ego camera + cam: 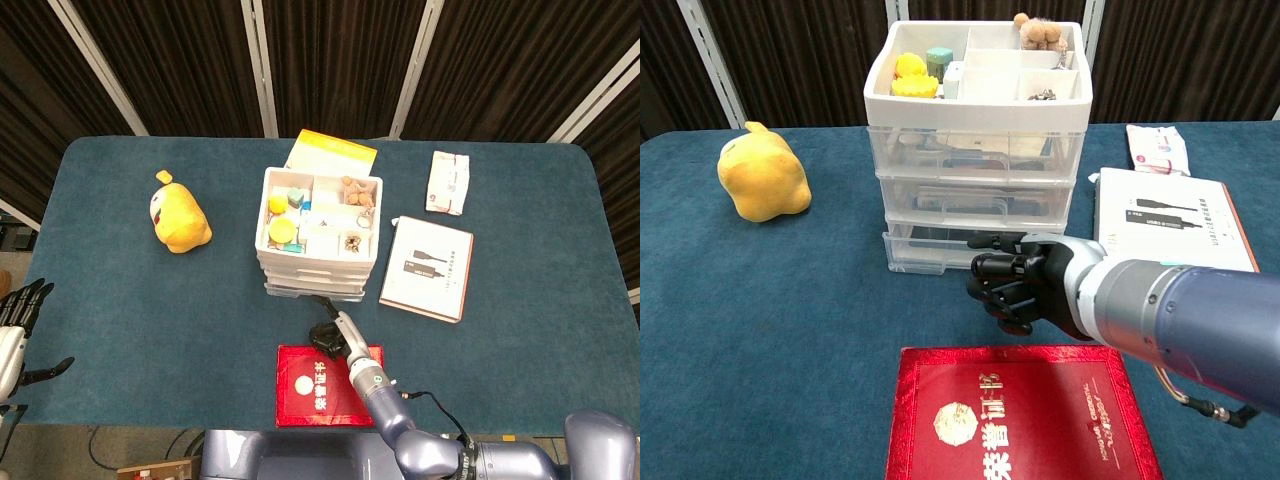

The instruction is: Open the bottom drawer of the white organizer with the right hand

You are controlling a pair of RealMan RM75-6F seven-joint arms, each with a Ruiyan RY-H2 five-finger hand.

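Drawer, bottom (940, 250), of white organizer (978, 150): clear rigid plastic, light, slick; take by front lip; right hand (1025, 285) fingers curled at its front, grip uncertain

Blue table (130, 300) bears organizer (318, 230), duck toy (178, 213), red booklet (300, 385).

Probably lab or staged test room: blue-covered table (120, 300), black curtained backdrop (340, 60) with white struts.
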